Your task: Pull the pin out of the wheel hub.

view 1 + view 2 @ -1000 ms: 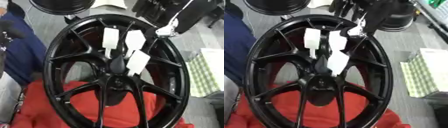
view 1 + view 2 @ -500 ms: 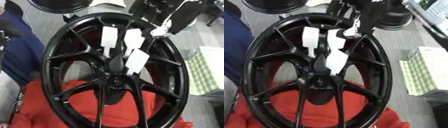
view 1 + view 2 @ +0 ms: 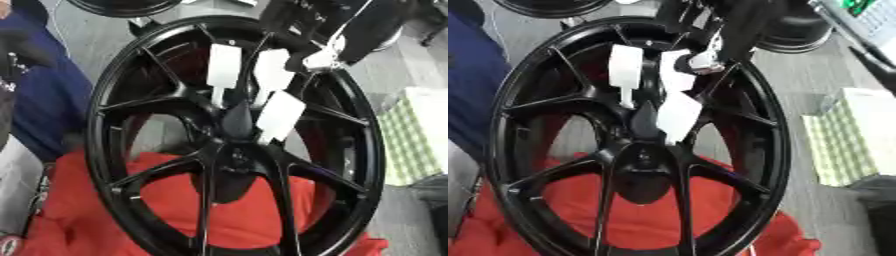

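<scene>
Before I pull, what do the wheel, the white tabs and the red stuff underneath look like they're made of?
Wheel hub: likely painted metal, glossy black with highlights along its spokes. White tabs: flat, matte, probably plastic or card; can't tell which. Red layer: looks like soft cloth, rumpled and folded.

A red cloth (image 3: pixel 236 210) lies beside a green checked mat (image 3: pixel 411 145).

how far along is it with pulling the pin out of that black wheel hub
Nothing looks done yet: three white pins stand in the black wheel hub. In hand: the right hand hangs at the rim above them, touching none; whether its fingers are open is unclear. Left: open and holding nothing.
</scene>
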You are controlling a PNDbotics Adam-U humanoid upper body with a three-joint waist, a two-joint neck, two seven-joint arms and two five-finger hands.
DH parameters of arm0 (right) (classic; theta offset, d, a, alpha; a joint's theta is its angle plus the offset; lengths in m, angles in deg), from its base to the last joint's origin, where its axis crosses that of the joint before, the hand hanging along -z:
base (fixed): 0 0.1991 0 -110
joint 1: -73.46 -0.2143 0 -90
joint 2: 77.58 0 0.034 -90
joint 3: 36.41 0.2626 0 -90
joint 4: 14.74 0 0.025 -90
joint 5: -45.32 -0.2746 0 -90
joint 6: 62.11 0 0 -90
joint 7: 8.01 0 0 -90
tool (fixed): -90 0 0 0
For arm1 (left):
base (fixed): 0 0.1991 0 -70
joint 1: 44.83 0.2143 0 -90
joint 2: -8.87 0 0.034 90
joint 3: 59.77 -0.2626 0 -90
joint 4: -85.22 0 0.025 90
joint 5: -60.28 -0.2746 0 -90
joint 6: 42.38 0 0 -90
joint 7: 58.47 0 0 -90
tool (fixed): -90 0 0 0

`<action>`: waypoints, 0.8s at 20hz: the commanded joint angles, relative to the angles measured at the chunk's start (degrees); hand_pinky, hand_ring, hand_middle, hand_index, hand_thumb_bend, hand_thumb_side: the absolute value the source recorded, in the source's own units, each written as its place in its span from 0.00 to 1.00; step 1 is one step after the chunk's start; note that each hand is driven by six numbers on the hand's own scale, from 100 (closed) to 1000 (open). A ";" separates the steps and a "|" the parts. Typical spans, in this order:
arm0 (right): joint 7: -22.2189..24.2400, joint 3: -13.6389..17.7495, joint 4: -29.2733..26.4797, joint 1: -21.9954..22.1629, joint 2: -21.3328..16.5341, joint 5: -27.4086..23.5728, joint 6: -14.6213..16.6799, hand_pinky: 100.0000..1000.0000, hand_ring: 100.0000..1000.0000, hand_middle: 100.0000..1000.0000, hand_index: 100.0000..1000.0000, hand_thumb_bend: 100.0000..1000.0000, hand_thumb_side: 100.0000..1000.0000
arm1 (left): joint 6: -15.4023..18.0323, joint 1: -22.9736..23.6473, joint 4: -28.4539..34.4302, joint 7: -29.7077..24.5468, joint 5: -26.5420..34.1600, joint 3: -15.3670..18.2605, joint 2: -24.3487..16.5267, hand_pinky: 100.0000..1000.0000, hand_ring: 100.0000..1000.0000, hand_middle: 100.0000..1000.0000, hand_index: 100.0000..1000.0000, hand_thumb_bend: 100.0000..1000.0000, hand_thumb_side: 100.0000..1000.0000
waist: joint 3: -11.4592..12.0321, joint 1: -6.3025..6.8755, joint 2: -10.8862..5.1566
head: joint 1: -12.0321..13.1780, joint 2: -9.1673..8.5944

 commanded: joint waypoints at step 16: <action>3.27 -0.56 0.59 -1.04 -0.09 -2.30 -3.40 0.74 0.88 0.77 0.84 0.26 0.00 | -0.13 -0.76 0.86 -0.33 -0.20 0.18 -0.96 0.83 0.56 0.48 0.70 0.00 0.62 | 0.80 -0.21 -0.27 | 0.28 0.92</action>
